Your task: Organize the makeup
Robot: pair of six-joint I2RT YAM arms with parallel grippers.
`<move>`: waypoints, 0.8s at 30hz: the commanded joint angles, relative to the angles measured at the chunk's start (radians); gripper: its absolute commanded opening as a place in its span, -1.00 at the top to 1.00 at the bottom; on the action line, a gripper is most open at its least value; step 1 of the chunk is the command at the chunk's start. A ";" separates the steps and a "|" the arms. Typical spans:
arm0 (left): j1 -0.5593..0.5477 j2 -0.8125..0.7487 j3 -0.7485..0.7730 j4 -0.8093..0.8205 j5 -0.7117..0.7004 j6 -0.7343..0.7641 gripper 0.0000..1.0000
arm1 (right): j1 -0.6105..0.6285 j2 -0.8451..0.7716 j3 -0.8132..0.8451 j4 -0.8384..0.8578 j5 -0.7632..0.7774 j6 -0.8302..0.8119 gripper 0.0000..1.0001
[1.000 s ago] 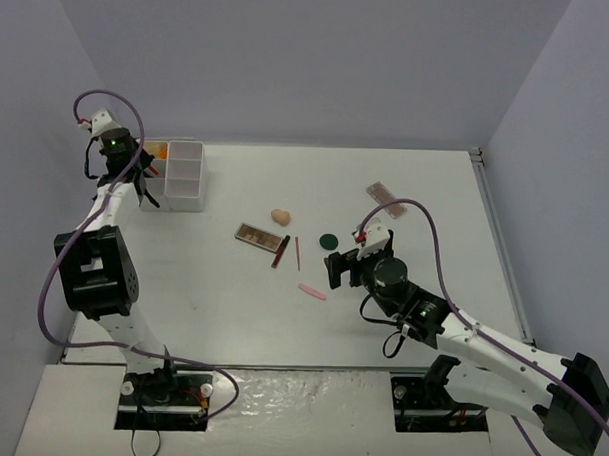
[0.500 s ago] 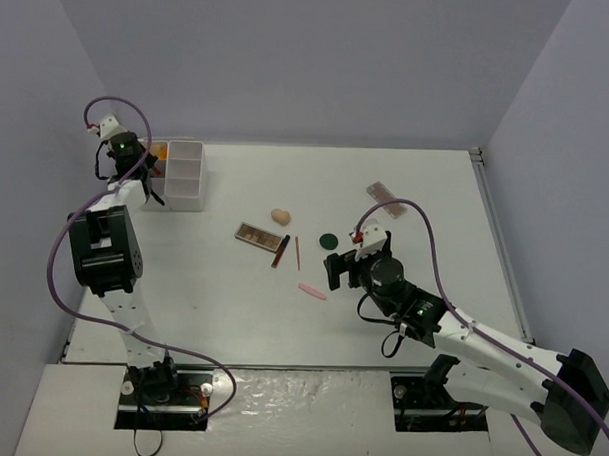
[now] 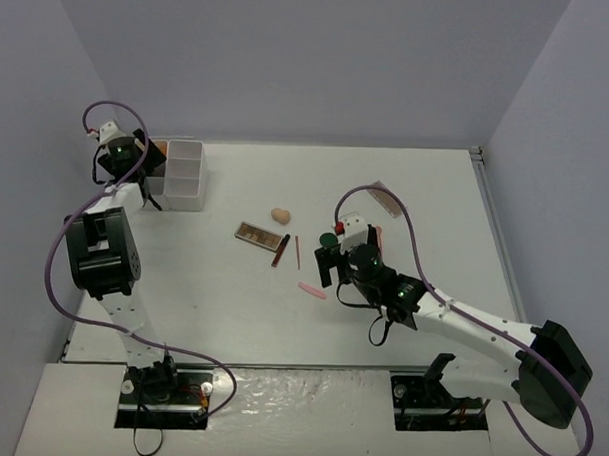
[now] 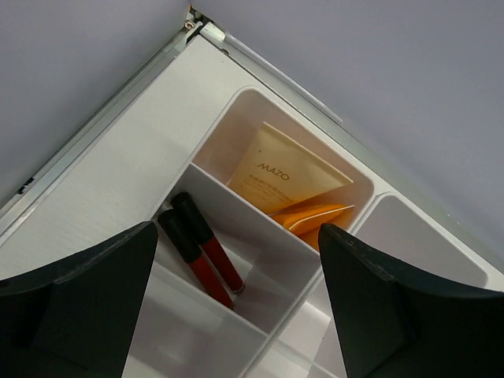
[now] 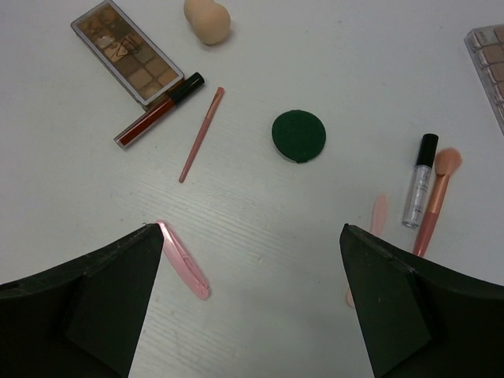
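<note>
Left pincer stands wide apart, holding nothing, over the white box. A beige MAZO tube and an orange tube lie in its upper compartment, two red lip glosses in the next. Right pincer gapes empty above the counter. Dark-green compact lies at centre, pink stick lower left, palette and sponge upper left, and what looks like a clear gloss tube at right.
</note>
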 commanded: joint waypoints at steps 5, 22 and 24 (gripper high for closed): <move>-0.039 -0.415 -0.008 -0.226 0.023 0.090 -0.65 | 0.025 0.153 0.153 0.003 0.019 0.186 -0.76; -0.226 -1.082 -0.429 -0.730 0.172 0.193 -0.67 | 0.147 0.602 0.491 -0.039 0.239 0.469 -0.50; -0.231 -1.131 -0.496 -0.721 0.183 0.203 -0.68 | 0.159 0.665 0.551 -0.063 0.260 0.474 -0.45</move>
